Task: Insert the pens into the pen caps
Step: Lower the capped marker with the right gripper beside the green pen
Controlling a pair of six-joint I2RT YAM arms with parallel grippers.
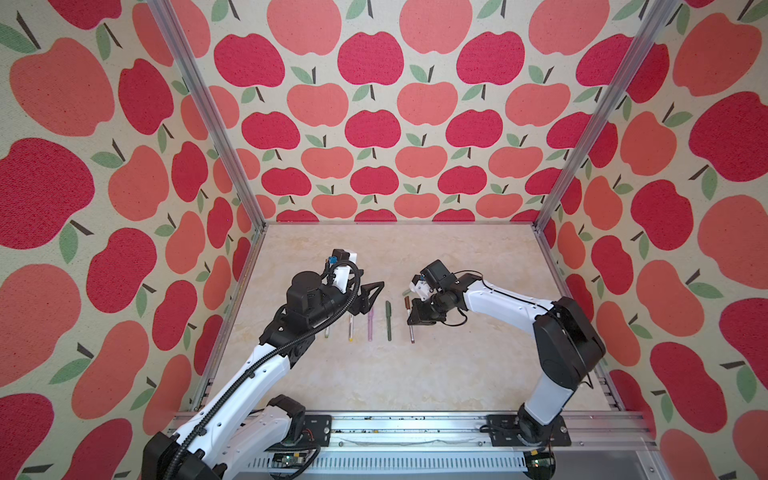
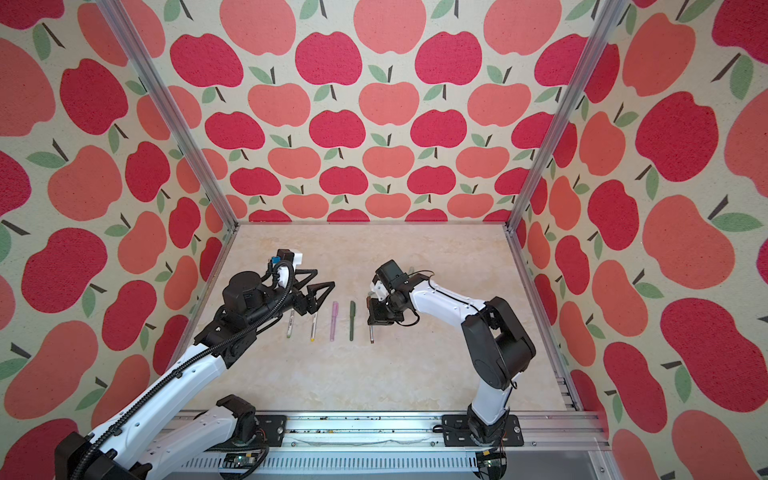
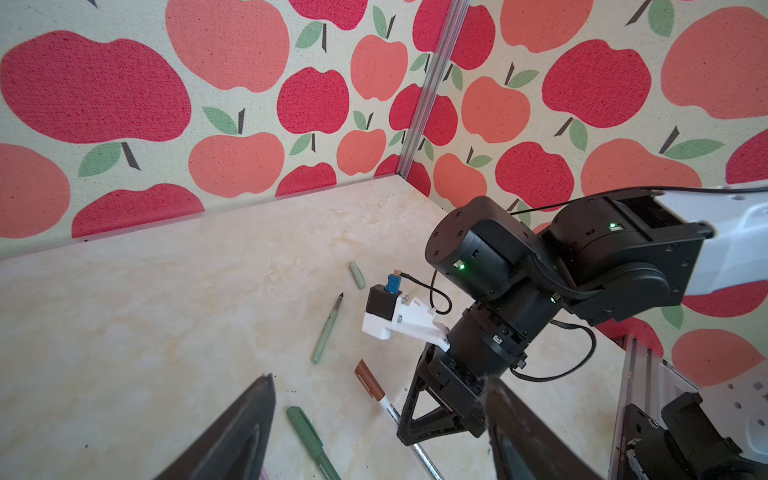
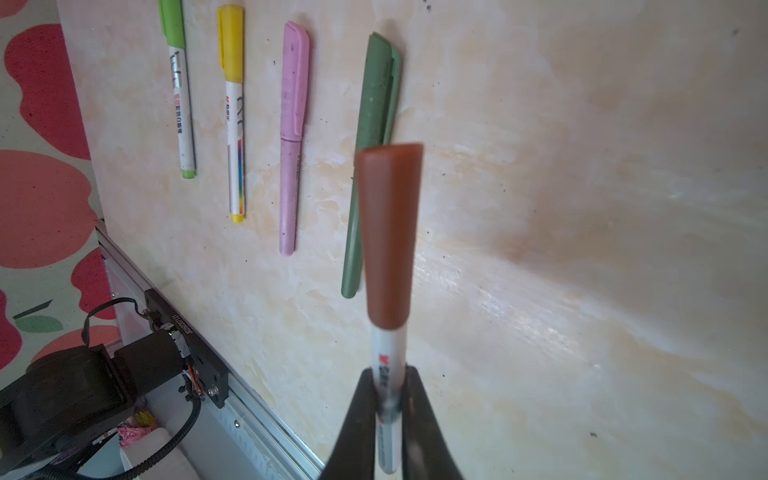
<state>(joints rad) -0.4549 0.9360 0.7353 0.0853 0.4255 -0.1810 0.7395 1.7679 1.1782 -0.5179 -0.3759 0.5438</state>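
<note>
Two states: right end effector (image 4: 388, 374) clamps brown-capped pen (image 4: 388, 232) mid-barrel; left end effector (image 2: 326, 278) spread open, empty, near capped end.

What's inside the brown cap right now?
The white pen runs into the brown cap; its tip is covered, so unseen. The right gripper clamps the pen.

Tabletop (image 1: 374, 382): pale cream, marbled, faint dark specks.

Lying on it in one row, parallel and apart from each other:
- lime-capped pen (image 4: 180, 95), white printed barrel
- yellow-capped pen (image 4: 233, 116), white printed barrel
- pink pen (image 4: 292, 137), capped
- dark green pen (image 4: 374, 108), capped

Away from the row:
- pale sage pen (image 3: 327, 330), uncapped, dark tip bare
- pale sage cap (image 3: 356, 274), loose, near that tip, not touching
</note>
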